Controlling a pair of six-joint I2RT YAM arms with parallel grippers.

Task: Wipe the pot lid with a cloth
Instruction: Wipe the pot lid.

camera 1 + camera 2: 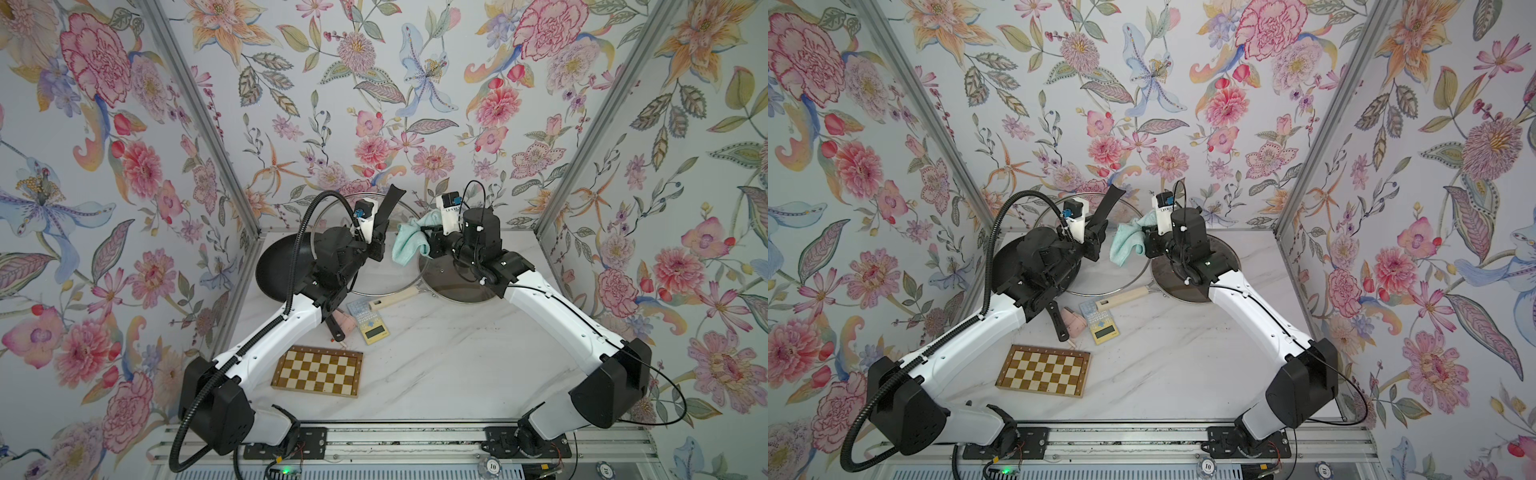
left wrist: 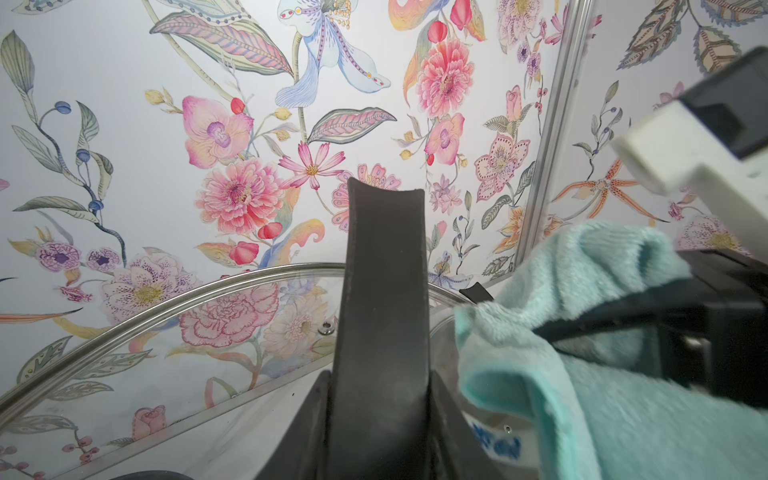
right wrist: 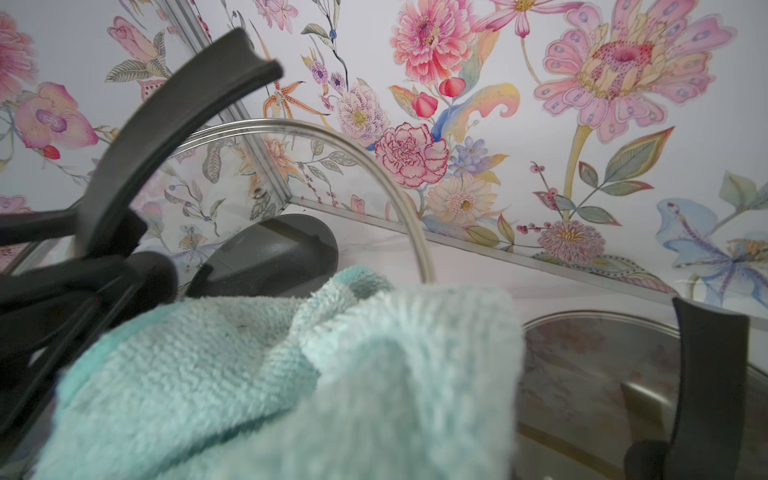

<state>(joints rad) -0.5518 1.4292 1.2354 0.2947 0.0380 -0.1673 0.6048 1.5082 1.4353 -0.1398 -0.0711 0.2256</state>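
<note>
While bunched and drooping, the cloth (image 1: 408, 244) looks fluffy, mint-teal.

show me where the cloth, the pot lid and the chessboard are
cloth (image 1: 409, 246): in a top view, on its hanging middle fold.
pot lid (image 2: 382, 316): left wrist view, on its black handle strap.
chessboard (image 1: 318, 370): in a top view, on the centre squares.

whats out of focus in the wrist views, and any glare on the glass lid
Right wrist view: the cloth nearest the lens is soft, the wallpaper sharp. Left wrist view: the white camera mount is blurred; the glass lid shows no strong glare, only a bright rim.
</note>
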